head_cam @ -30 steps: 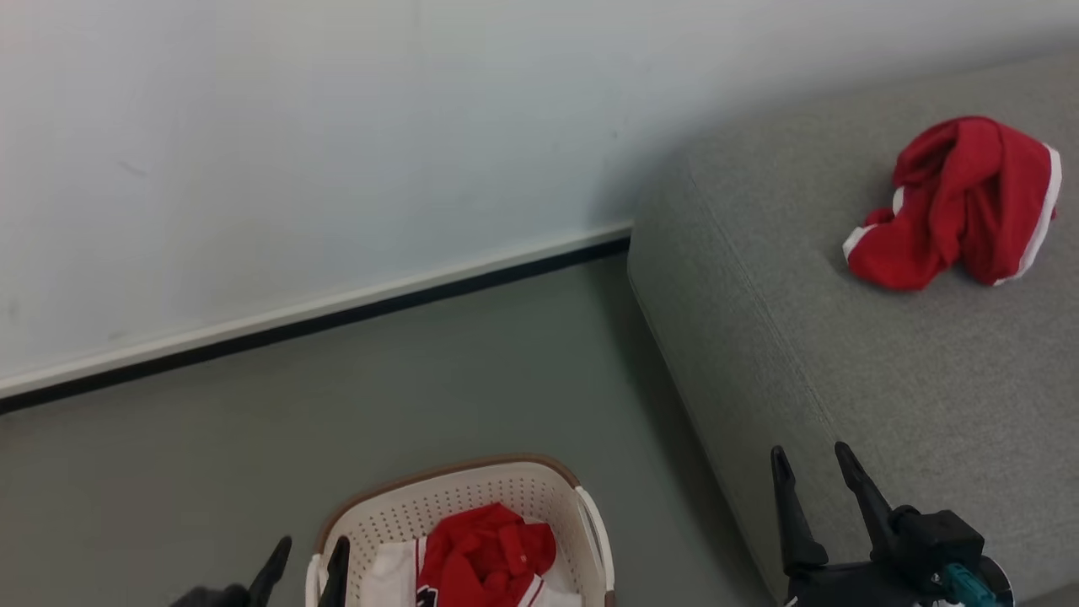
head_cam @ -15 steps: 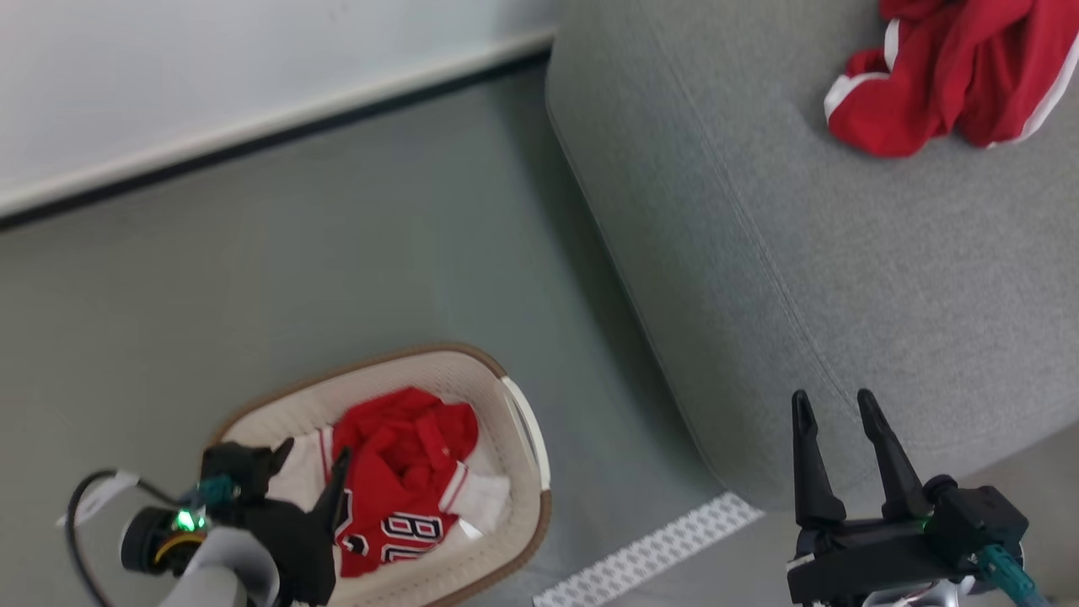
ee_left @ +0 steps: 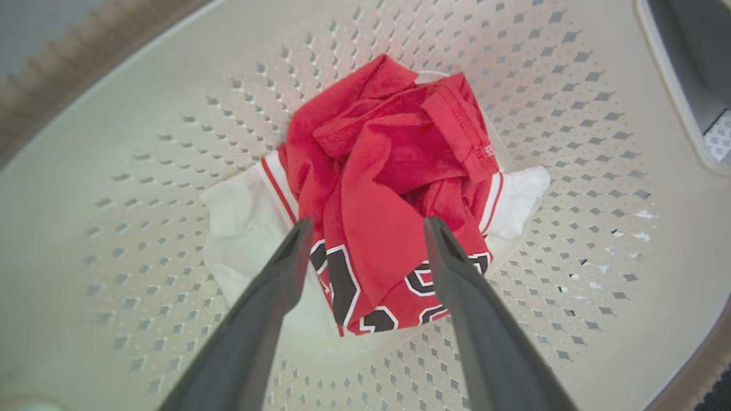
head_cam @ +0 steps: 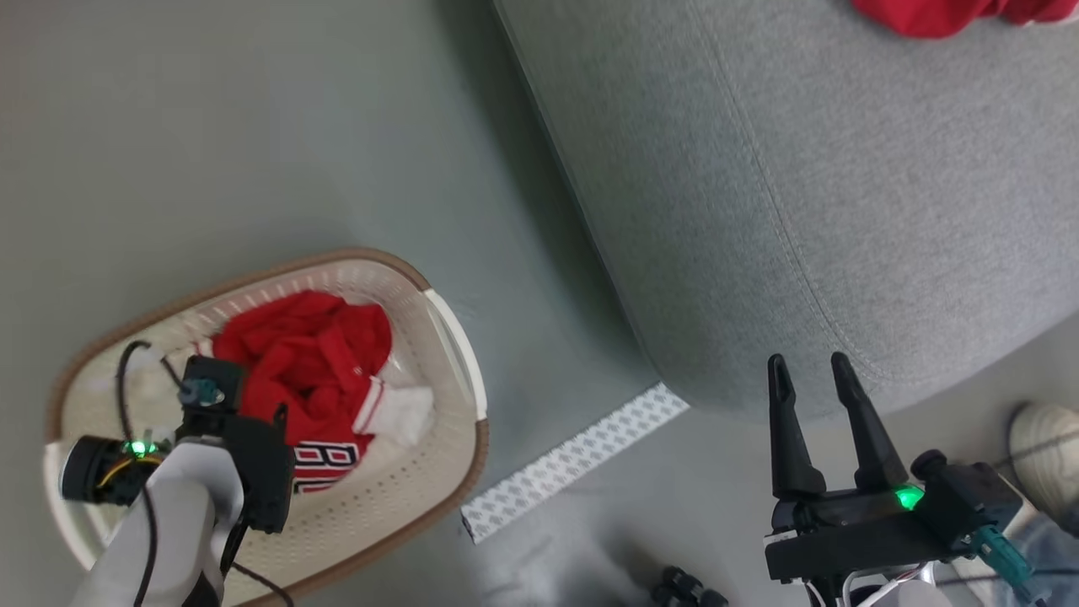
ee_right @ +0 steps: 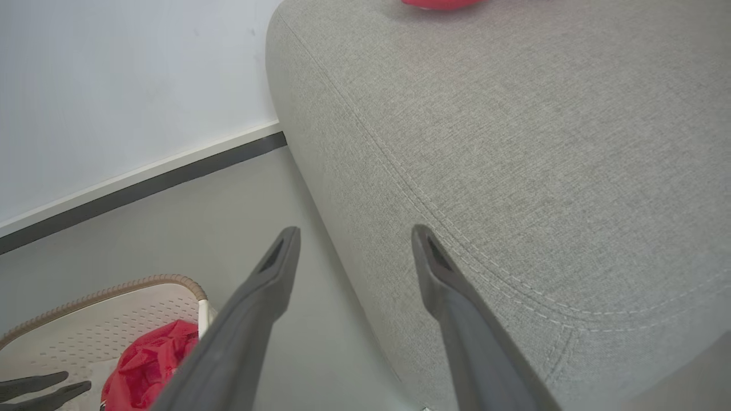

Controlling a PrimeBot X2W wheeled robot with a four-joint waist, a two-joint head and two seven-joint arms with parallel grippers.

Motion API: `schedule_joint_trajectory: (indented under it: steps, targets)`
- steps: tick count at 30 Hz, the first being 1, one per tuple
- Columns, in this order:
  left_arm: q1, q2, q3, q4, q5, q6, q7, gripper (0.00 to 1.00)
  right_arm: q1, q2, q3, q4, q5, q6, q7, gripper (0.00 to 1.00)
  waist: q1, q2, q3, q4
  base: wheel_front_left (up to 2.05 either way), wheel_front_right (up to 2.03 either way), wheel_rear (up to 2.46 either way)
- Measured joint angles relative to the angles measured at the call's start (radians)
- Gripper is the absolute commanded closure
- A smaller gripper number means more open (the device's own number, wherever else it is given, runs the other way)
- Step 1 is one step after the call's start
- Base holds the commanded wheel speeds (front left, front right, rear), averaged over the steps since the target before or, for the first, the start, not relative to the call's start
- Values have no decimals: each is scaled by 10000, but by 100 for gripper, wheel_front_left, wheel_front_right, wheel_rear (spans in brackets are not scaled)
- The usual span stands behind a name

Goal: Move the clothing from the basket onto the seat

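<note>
Down on the grey floor (head_cam: pixel 253 126), near the rounded corner of the seat (head_cam: pixel 801 169), the basket (head_cam: pixel 396 497) stands with a heap of the clothing (head_cam: pixel 303 354) bunched in its middle. Red fabric is crumpled on top, white trim pokes out at both sides, and dark white-edged lettering (ee_left: pixel 342 285) shows along the near edge of the pile. The left hand (ee_left: pixel 366 222) hangs over the basket, pointing down into it, its two fingers spread wide so that they straddle the red folds. Whether the tips touch the fabric I cannot tell, and nothing is clamped between them. Another red garment (head_cam: pixel 927 13) lies well apart from the basket, up on the far part of the seat. The right hand (head_cam: pixel 807 362) hovers just off the seat's near corner, fingers parted and empty. A white patterned strip (head_cam: pixel 573 459) lies on the floor between basket and seat, and a person's pale shoe (head_cam: pixel 1045 455) rests on the floor beyond the right hand. A pale wall (ee_right: pixel 114 85) with a dark skirting (ee_right: pixel 171 180) stands behind.
</note>
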State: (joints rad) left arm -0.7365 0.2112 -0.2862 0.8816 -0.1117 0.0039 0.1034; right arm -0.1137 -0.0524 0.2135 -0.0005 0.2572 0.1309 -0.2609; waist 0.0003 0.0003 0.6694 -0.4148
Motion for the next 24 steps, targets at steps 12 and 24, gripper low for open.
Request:
schedule_joint_trajectory:
  steps: [12,24]
  targets:
    - [-1756,115,-372,2382,418,518,-21,0,267,8,215,-531,430,0,-6,0,-2,-1,1417,-509,0,0,0]
    - [-2527,-25,-61,3705,-255,-86,-621,0,1127,12,176,-1172,219,0,-6,0,-3,-2,1876,-523,4,4,4]
